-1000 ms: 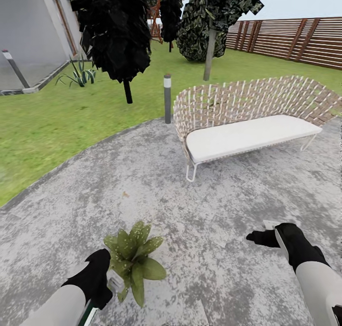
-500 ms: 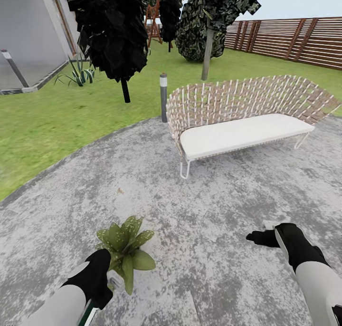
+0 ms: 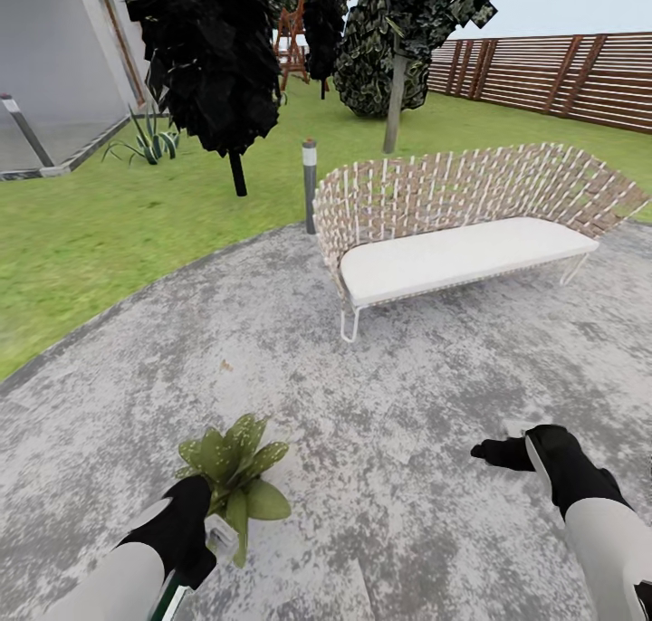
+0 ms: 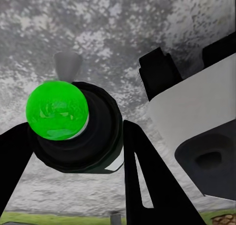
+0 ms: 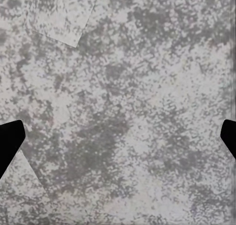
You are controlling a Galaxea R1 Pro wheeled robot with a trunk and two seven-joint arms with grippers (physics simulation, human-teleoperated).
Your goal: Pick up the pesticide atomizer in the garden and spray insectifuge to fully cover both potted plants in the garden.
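Paved patio of the garden, with the lawn and slatted fence beyond; a woven bench with a white cushion and a bollard light stand well ahead of both claws, apart from the work.

One potted plant, a low rosette of broad leaves, sits on the paving just beyond and slightly inboard of the left claw; its pot is hidden under the foliage. A second plant is not identified here.

The left claw is pinching the pesticide atomizer: in the left wrist view the dark bottle sits between the two black fingers, with a bright green rounded part toward the camera. In the head view the pale spray head shows just beside the nearest leaves, apparently touching or almost touching them.

The right claw hangs over bare paving well to the side of the plant; in the right wrist view its fingertips stand wide apart with nothing between them.

Judged step: spraying this rosette. For full cover, the nozzle is best aimed at the centre of the leaves from slightly above and swept to the far leaves, since the near side is the easier to wet. The grip should stay firm; the free arm should stay clear.
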